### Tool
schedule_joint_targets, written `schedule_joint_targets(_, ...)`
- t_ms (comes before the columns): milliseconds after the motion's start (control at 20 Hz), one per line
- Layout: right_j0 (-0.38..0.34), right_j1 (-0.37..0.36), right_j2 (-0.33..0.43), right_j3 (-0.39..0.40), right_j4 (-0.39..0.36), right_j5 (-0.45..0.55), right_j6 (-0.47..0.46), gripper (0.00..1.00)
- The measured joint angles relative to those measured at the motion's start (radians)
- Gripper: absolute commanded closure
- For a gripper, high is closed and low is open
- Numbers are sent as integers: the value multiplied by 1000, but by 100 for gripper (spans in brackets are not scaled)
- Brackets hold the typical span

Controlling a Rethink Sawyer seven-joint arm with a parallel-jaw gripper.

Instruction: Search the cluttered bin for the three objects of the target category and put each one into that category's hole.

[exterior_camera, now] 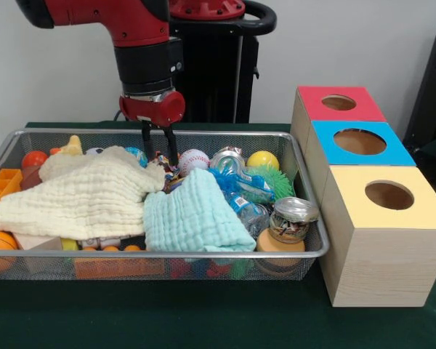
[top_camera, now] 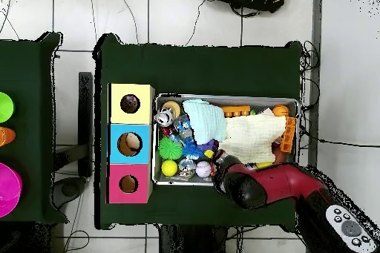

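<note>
The claw [exterior_camera: 160,151] is reaching down into the cluttered bin [exterior_camera: 305,251] near its far rim, its two dark fingers [exterior_camera: 172,147] standing slightly apart and dipping between the cloths; whether they are pinching anything I cannot tell, since only the right tip is showing plainly. Just below the tips a small patch of multicoloured strands is showing, which may be one of the rope bundles [exterior_camera: 171,174]; the rest of it is hidden, so I cannot be sure. On the pedestal-facing camera's left of the claw a cream muslin cloth [exterior_camera: 87,196] is lying over much of the clutter; in front of the claw a mint green cloth [exterior_camera: 192,218] is covering the middle; to the other side a baseball [exterior_camera: 194,160], a yellow ball [exterior_camera: 262,160] and the spiky green ball [exterior_camera: 272,182] are sitting close by. Well off beyond those, outside the basket, the blue-topped box is waiting with its hole [exterior_camera: 360,141] between the red and yellow ones; in the overhead view something pale seems to be lying inside that hole [top_camera: 130,144] already. The step in hand looks like the grasp within the search; next, the claw would need to be closing firmly on the knot alone, lifting clear of the cloth edges, then travelling across to the blue opening.
</note>
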Motion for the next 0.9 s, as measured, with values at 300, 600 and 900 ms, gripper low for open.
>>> schedule_joint_targets(300,23,-2,-1,1,-13,0,0,0)
schedule_joint_targets(600,75,-9,-16,17,-64,-1,0,0)
schedule_joint_targets(900,120,-9,-38,42,-108,-20,0,0)
